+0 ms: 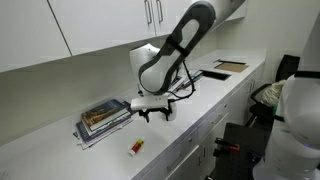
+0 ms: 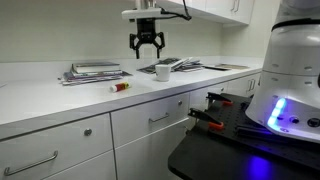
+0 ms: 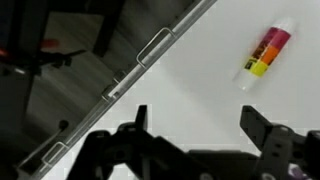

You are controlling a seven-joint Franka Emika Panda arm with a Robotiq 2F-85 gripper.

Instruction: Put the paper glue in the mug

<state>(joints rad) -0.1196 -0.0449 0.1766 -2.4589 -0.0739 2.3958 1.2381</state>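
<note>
The paper glue (image 1: 135, 147) lies flat on the white counter near its front edge. It is white with a red-orange band. It also shows in an exterior view (image 2: 120, 87) and at the upper right of the wrist view (image 3: 266, 52). The mug (image 2: 161, 71) is a short white cup standing on the counter to the right of the glue. My gripper (image 2: 147, 48) hangs open and empty above the counter, between the glue and the mug, clear of both. It also shows in an exterior view (image 1: 152, 112) and in the wrist view (image 3: 200, 125).
A stack of books (image 1: 103, 118) lies on the counter, also seen in an exterior view (image 2: 95, 72). Papers (image 2: 186, 64) lie behind the mug. A brown board (image 1: 230, 67) lies further along. The counter's front edge with the cabinet handles (image 3: 150, 50) is close to the glue.
</note>
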